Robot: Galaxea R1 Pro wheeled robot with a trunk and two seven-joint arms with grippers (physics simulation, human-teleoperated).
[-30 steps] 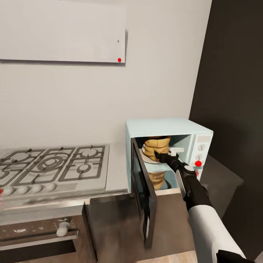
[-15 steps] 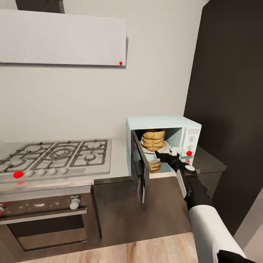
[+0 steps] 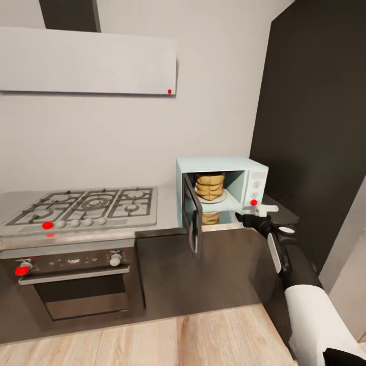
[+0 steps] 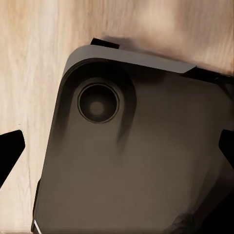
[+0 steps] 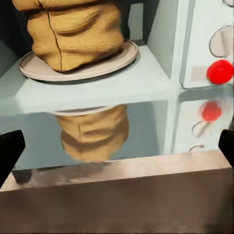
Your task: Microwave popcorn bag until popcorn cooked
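Over on the left sits the gas hob (image 3: 86,206) with the black oven (image 3: 76,284) under it, neither of them in play. Moving across, the countertop (image 3: 168,213) runs in a pale strip up to the microwave (image 3: 221,185), whose dark door (image 3: 192,216) hangs wide open toward us. And there's the prize: the popcorn bag (image 3: 209,185) stands upright inside the cavity on the round turntable plate (image 5: 78,66), clear of the walls, its reflection showing in the glossy countertop in front.

Right of that, the right gripper (image 3: 254,216) hovers just outside the opening, level with the red knob (image 3: 253,202) on the white panel. From the right wrist camera its fingers (image 5: 9,151) sit wide apart at the two edges with nothing between them, so it's released and empty. The left gripper (image 4: 117,146) looks down at the robot's own dark base (image 4: 131,161) over the wood floor (image 4: 34,58); its fingers are spread and empty too, as far as those dark tips let me judge.

So loading looks done, and closing up is the step in hand. Next move, I'd say: get the right arm around the far side of that door, swing it shut fully, then go for the controls to start the heat.
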